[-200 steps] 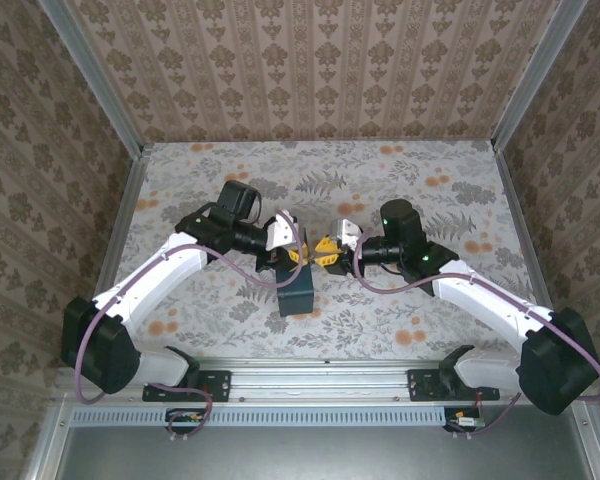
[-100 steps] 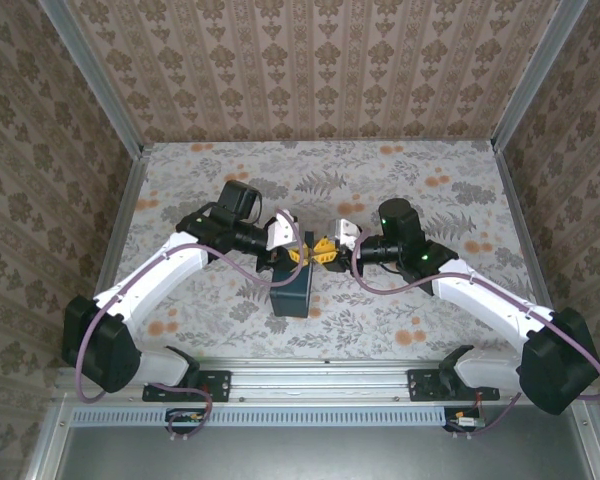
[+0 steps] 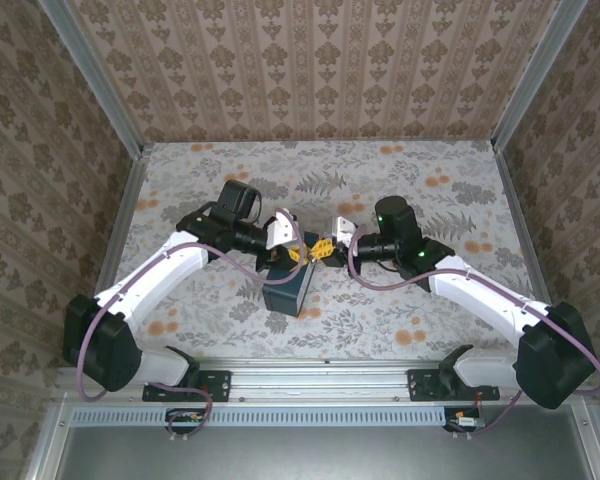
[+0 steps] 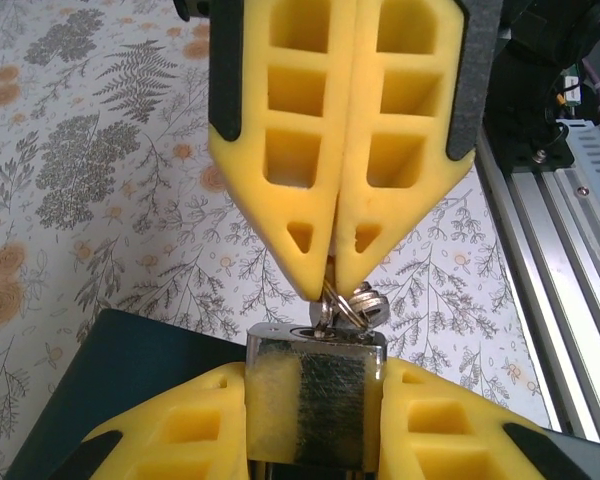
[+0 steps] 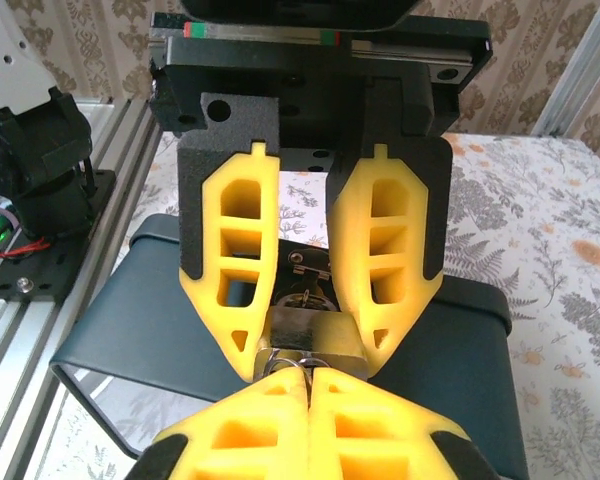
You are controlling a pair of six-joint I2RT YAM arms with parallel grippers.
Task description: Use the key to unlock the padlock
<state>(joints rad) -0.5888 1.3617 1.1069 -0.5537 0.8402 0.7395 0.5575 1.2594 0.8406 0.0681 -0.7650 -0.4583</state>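
Observation:
My left gripper (image 4: 315, 388) is shut on the small brass padlock (image 4: 320, 410), one yellow finger on each side of its body. The padlock's keyhole face points toward my right gripper (image 4: 326, 282). That gripper is shut on the thin key (image 4: 329, 298), whose tip reaches the keyhole. The right wrist view has my right gripper (image 5: 310, 378) at the bottom, its tips pressed together just under the padlock (image 5: 315, 335). From the top view both grippers, left (image 3: 298, 252) and right (image 3: 325, 250), meet tip to tip mid-table over the dark blue tin (image 3: 288, 287).
A ring with a second key (image 4: 368, 300) hangs beside the held key. The tin (image 5: 150, 320) lies under both grippers, its clasp (image 5: 310, 265) behind the padlock. A metal rail (image 4: 560, 250) runs along the near table edge. Papered walls close in the floral table (image 3: 430, 190).
My right gripper has closed on the key and pushed slightly left toward the padlock. The tin has shifted a little to the left. The left gripper keeps its hold.

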